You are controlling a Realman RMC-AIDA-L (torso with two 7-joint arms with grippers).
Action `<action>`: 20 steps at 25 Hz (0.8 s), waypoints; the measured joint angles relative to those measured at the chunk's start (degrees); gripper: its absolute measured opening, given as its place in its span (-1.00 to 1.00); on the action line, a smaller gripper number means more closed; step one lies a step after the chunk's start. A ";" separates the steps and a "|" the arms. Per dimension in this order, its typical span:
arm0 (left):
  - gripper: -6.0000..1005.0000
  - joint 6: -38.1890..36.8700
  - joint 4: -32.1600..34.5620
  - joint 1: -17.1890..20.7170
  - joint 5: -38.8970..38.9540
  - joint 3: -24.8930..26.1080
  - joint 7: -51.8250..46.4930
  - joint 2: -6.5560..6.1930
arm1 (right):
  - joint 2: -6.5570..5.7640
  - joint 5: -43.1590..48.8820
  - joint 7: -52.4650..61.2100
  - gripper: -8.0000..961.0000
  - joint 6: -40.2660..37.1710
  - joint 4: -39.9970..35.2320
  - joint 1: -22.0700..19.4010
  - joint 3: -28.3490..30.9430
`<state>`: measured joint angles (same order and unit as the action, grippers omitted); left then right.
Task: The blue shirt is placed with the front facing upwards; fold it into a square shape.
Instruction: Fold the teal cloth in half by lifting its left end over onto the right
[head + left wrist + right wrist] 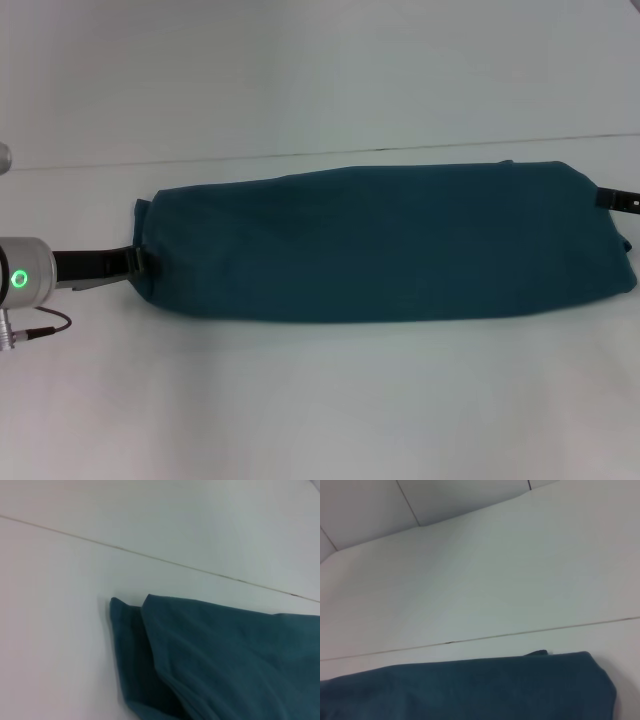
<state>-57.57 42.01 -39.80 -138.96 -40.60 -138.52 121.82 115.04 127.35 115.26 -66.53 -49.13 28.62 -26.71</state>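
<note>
Blue shirt point(385, 245) folded into long band across bench point(320, 400); square fold left. Left pincer point(140, 262) at left end, right pincer point(612, 198) far-right end; left nearly closed, right's grip state unclear.

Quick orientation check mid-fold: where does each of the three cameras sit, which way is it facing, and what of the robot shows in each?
Head view: on the robot's head, looking forward and down at the blue shirt folded into a long band on the white table; left gripper at its left end, right gripper at its right end.
Left wrist view: on the left wrist, facing the shirt's layered end; no robot parts.
Right wrist view: on the right wrist, facing the shirt's edge; no robot parts.
Shared: shirt, table.
</note>
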 joint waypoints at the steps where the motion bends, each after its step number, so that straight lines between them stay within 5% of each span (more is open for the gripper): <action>1: -0.61 0.01 0.00 0.00 0.00 0.00 0.00 0.00 | 0.00 0.00 -0.01 0.88 0.00 0.00 -0.04 0.00; 4: -0.88 0.01 0.01 -0.01 0.00 0.00 0.08 0.00 | 0.03 0.00 -0.07 0.88 0.06 0.06 -0.15 0.00; 20: -0.92 -1.56 2.77 2.58 -0.26 0.91 0.51 -1.68 | 0.83 0.00 -0.30 0.87 1.97 1.57 0.09 0.00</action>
<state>-59.14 44.78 -37.22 -139.21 -39.70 -138.01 120.14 115.87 127.35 114.96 -64.56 -47.56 28.71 -26.71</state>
